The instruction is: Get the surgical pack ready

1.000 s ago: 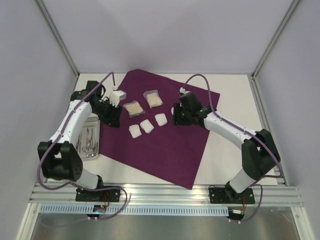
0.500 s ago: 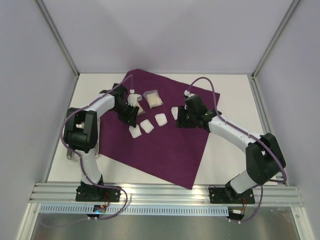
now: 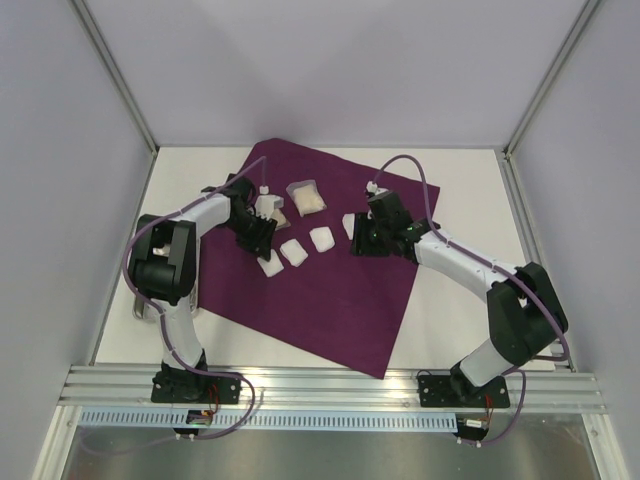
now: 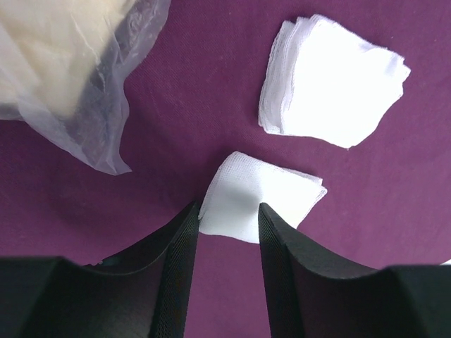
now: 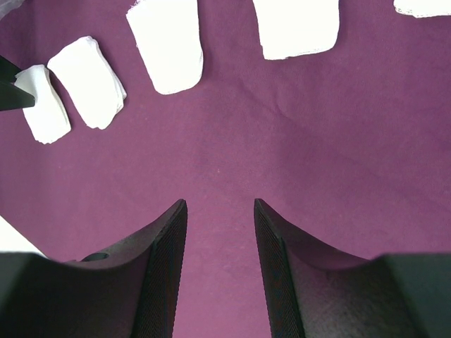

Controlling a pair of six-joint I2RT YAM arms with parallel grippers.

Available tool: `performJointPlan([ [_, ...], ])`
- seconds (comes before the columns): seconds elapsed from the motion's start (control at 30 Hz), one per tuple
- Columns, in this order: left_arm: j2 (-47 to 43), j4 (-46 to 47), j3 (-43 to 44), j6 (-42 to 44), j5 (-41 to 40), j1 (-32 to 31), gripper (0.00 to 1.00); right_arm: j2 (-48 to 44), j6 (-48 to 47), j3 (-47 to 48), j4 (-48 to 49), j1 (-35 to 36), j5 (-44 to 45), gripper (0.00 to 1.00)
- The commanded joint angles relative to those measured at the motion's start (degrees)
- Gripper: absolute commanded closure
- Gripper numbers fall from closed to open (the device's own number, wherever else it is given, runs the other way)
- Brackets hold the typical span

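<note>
The surgical pack [image 3: 340, 290] is a plum-purple drape spread flat as a big sheet. On it lie a row of white gauze pads [image 3: 294, 252] and two clear packets [image 3: 308, 197]. My left gripper [image 3: 262, 240] is open and low over the leftmost gauze pad [image 3: 270, 264]. In the left wrist view that pad [image 4: 268, 201] lies on the drape between the tips of the left gripper [image 4: 227, 211], with another gauze stack [image 4: 331, 77] and a packet [image 4: 56, 70] beyond. My right gripper [image 3: 365, 242] is open and empty just above bare drape [image 5: 296, 141], as the right wrist view [image 5: 220, 204] shows.
The drape's near corner [image 3: 378, 372] reaches close to the table's front rail. White table [image 3: 450, 180] shows to the right and behind. The right wrist view shows several gauze pads [image 5: 165, 42] ahead of its fingers. A metal tray edge [image 3: 138, 308] peeks out behind the left arm.
My left gripper has swung from the drape's left edge onto the drape and come down over the leftmost gauze pad. My right gripper has barely moved.
</note>
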Motion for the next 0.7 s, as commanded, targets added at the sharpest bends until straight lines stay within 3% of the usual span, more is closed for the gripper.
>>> performJointPlan([
  [0.0, -1.3, -0.6, -1.0, 0.0, -0.4, 0.0, 0.52, 0.0, -0.2, -0.3, 1.8, -0.1, -0.5, 0.55],
  [0.43, -6.1, -0.6, -0.6, 0.5, -4.9, 0.0, 0.49, 0.1, -0.1, -0.4, 1.5, -0.1, -0.8, 0.55],
  [0.67, -2.7, -1.4, -0.9, 0.2, -3.1, 0.0, 0.50, 0.1, 0.2, -0.4, 1.6, -0.1, -1.1, 0.55],
])
